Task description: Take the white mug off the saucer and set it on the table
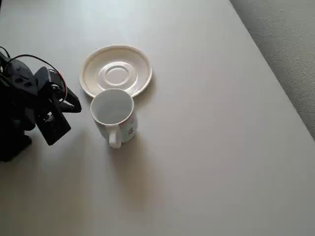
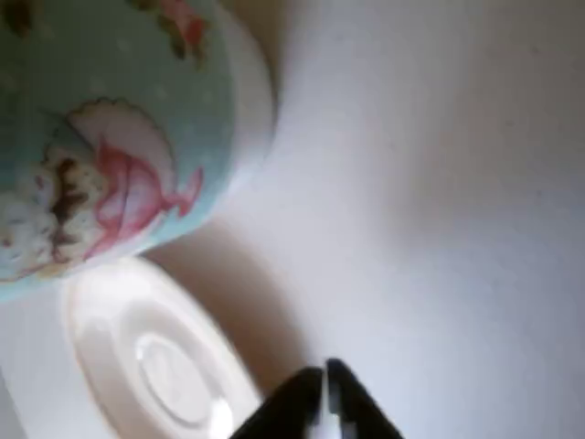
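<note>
Overhead view: the white mug [image 1: 113,114] stands upright on the desk [image 1: 211,147], left of frame centre, handle pointing toward the bottom of the frame. The saucer [image 1: 116,71] lies just above it in the picture, bare, its centre ring clear. Mug rim and saucer edge overlap in this view; whether the mug foot touches the saucer rim I cannot tell from above.

The gripper [image 1: 74,104] sits at the left of the frame, its black tip just beside the mug, apart from it. In the wrist view the jaws [image 2: 324,402] at the bottom centre look closed together with nothing between them, though the picture is soft. The mug's painted side [image 2: 110,137] takes up the upper left there, the saucer [image 2: 151,361] the lower left.

Judgement: the mug reads as already off the saucer and set down; only the arm's pulling clear seems left.

Risks from here:
- Jaw tip is close to the mug wall; a sideways swing on the way out could nudge or tip it.
- If the foot rests on the saucer's raised rim, the mug may sit tilted and rock.
- A push toward the top of the frame would slide it back onto the saucer.
</note>
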